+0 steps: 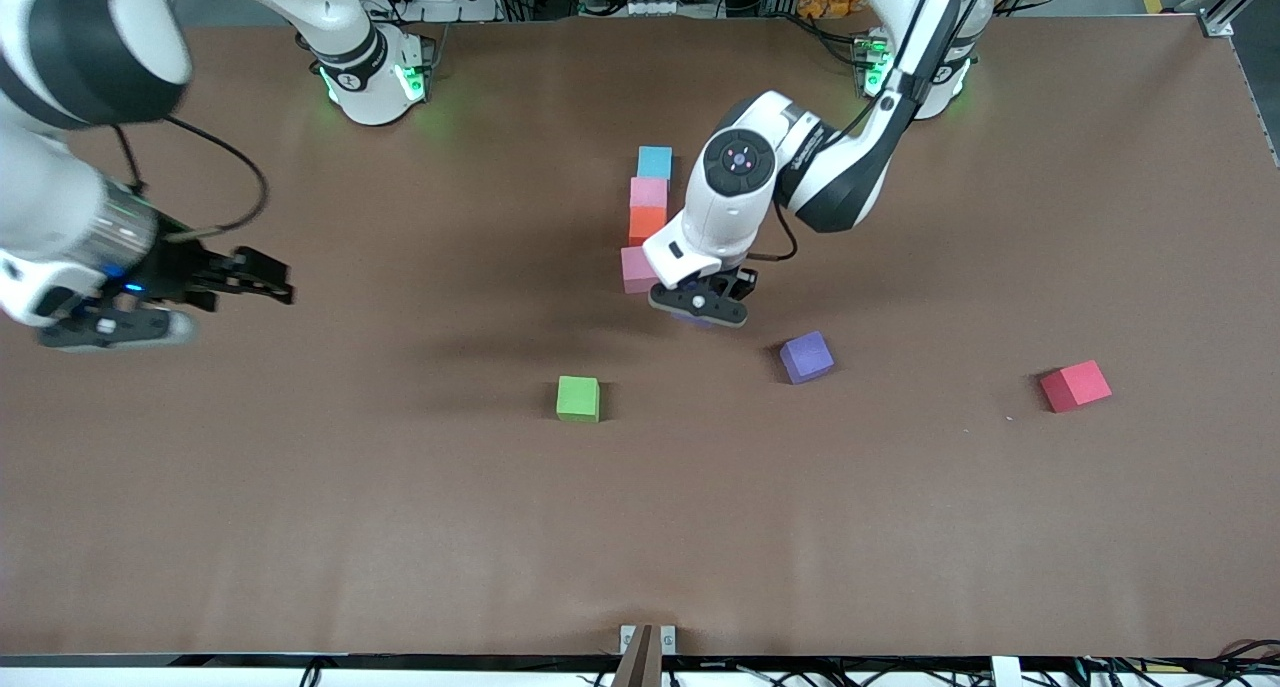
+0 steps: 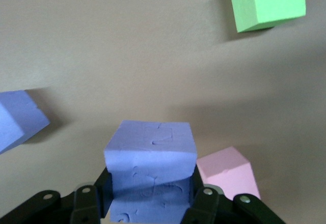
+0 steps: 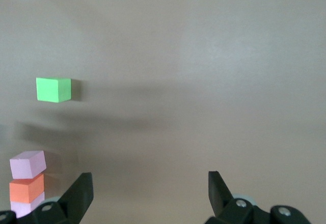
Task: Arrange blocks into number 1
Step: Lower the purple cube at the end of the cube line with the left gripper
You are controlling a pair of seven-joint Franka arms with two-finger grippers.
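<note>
Purple cube (image 2: 151,158) clamped in left end effector (image 1: 700,305), just beside the nearer pink cube (image 1: 637,269); likely meant to extend the column of light blue (image 1: 655,161), pink (image 1: 648,193), orange (image 1: 646,225) into a 1; second purple cube (image 1: 805,356) loose on desk (image 1: 300,527); right end effector (image 1: 245,275) open, empty, moving at its own end.
</note>
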